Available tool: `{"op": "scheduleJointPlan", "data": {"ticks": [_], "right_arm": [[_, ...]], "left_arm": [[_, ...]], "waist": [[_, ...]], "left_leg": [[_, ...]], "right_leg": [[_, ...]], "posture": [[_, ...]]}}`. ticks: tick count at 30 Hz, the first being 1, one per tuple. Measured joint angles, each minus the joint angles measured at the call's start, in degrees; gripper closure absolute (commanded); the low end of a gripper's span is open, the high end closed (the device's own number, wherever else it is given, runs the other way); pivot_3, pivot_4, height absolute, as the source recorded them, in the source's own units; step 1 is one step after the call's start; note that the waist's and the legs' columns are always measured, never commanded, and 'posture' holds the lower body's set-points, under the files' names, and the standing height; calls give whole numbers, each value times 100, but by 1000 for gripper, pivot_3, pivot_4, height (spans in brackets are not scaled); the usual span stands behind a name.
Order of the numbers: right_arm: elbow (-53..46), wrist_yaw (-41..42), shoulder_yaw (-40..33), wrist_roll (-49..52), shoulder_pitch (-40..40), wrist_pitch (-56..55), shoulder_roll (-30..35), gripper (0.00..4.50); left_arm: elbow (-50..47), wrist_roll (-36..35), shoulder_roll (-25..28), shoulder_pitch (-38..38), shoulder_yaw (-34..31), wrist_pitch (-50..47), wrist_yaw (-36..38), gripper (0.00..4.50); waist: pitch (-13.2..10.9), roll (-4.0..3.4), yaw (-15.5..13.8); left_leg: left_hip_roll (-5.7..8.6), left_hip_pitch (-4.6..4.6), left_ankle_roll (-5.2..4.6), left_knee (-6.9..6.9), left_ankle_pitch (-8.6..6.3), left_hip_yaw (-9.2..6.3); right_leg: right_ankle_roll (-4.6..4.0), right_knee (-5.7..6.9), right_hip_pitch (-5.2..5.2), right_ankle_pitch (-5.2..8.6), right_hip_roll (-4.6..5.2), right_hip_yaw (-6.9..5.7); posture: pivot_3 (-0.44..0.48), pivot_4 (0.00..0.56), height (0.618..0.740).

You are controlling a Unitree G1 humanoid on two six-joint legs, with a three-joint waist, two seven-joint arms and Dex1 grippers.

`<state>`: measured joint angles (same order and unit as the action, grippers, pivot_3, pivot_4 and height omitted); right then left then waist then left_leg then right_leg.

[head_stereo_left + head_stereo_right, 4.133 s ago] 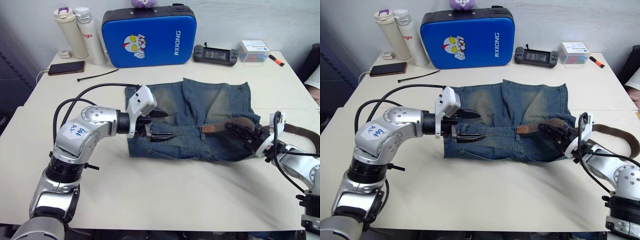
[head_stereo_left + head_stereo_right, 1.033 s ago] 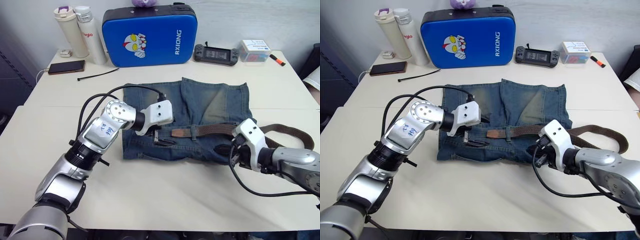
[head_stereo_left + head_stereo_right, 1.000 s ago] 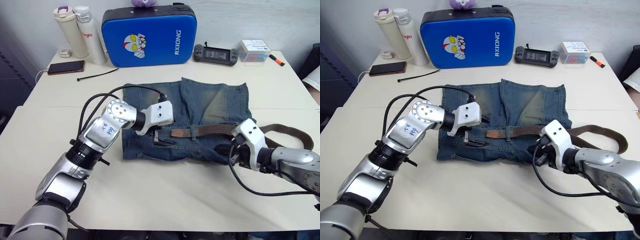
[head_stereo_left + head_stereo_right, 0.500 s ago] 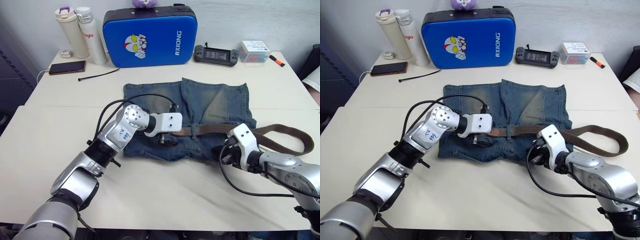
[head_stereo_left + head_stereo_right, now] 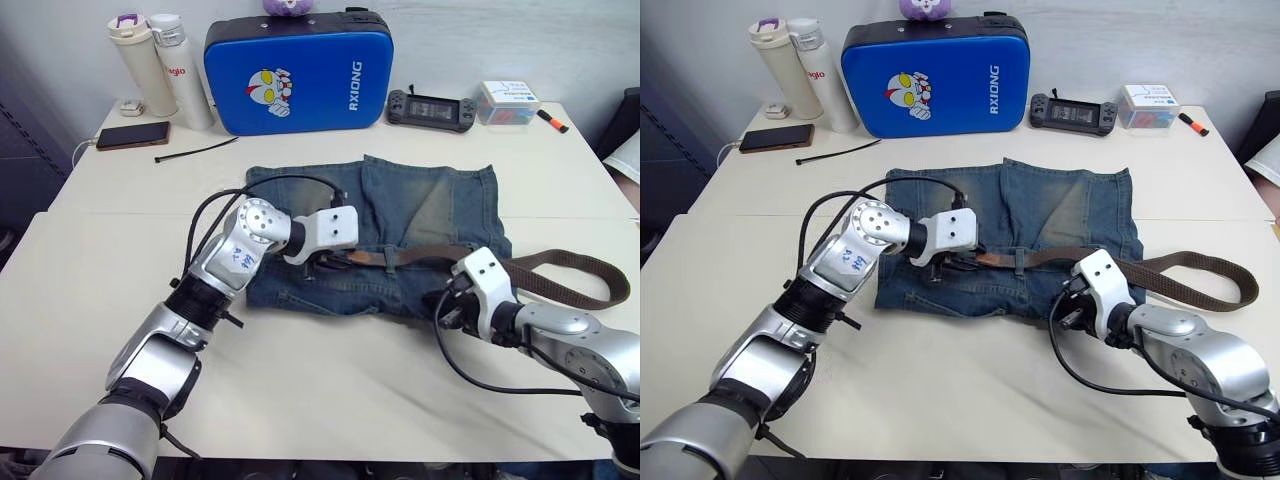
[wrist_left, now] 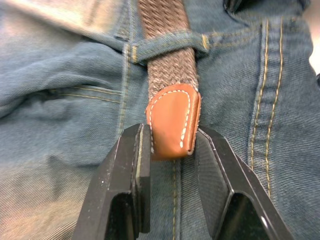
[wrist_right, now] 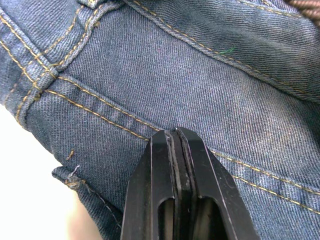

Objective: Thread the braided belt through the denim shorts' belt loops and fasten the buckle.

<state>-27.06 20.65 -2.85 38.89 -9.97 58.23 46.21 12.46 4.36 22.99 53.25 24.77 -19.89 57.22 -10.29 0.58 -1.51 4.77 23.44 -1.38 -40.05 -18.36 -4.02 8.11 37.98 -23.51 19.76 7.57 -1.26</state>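
The denim shorts (image 5: 420,215) lie flat mid-table. The braided belt (image 5: 425,255) runs along the waistband and curls off to the right in a loop (image 5: 595,275). In the left wrist view it passes under one of the belt loops (image 6: 165,45) and ends in a tan leather tip (image 6: 172,122). My left gripper (image 6: 171,131) is closing on that tip, a finger on each side. My right gripper (image 7: 176,132) is shut, its tips pressing the denim near the shorts' right hem (image 5: 445,303). The buckle is hidden.
At the back stand a blue case (image 5: 297,70), two bottles (image 5: 145,65), a phone (image 5: 133,134), a black cable tie (image 5: 195,150), a game controller (image 5: 432,106), a small box (image 5: 508,100) and an orange marker (image 5: 552,121).
My left gripper has moved right along the waistband to the belt's tip and its fingers have closed in on it. The right gripper has let go of the belt and shut on the denim.
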Motion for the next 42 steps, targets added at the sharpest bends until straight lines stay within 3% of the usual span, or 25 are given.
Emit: {"op": "scheduleJointPlan", "data": {"ticks": [4, 7, 8, 16, 21, 42], "right_arm": [[-22, 8, 3, -63, -48, 86, -56, 4500], [-30, 37, 3, -103, -72, 127, -75, 4500], [-34, 47, 3, -117, -78, 143, -75, 4500], [-56, 78, 3, -178, -93, 187, -78, 4500], [-57, 93, 1, -189, -111, 216, -83, 4500], [-94, 126, 12, -381, -190, 341, -214, 4500]], "left_arm": [[-114, -98, -48, 0, -106, -210, 30, 3019], [-122, -101, -47, -2, -120, -242, 51, 3830], [-117, -87, -45, -3, -118, -224, 50, 4373], [-53, -25, -63, -11, -115, -108, 5, 4373], [-27, 58, -160, -80, -42, 148, -19, 3194], [245, 353, -241, -276, 55, 811, -117, 3194]], "waist": [[0, 0, 3], [1, 0, 10], [1, 0, 8], [1, 0, 4], [1, 0, 4], [2, 1, 15]], "left_leg": [[-1, -1, 0, 0, 0, 0], [-1, -1, 0, 1, 0, 0], [0, -2, 0, 1, 0, 0], [0, -2, 0, 0, 0, 0], [0, -1, 0, 0, 0, 0], [0, -4, 1, 0, 1, 1]], "right_leg": [[0, 0, 1, 0, -1, 1], [0, 1, 0, 0, -1, 0], [0, 1, 0, 0, -2, 0], [0, 0, 0, 0, -2, 0], [0, 1, 0, 0, -1, 0], [0, 4, 0, 0, -1, 2]], "posture": [[0, 150, 677], [0, 150, 677], [0, 150, 677], [0, 150, 677], [0, 150, 677], [0, 150, 677]]}}
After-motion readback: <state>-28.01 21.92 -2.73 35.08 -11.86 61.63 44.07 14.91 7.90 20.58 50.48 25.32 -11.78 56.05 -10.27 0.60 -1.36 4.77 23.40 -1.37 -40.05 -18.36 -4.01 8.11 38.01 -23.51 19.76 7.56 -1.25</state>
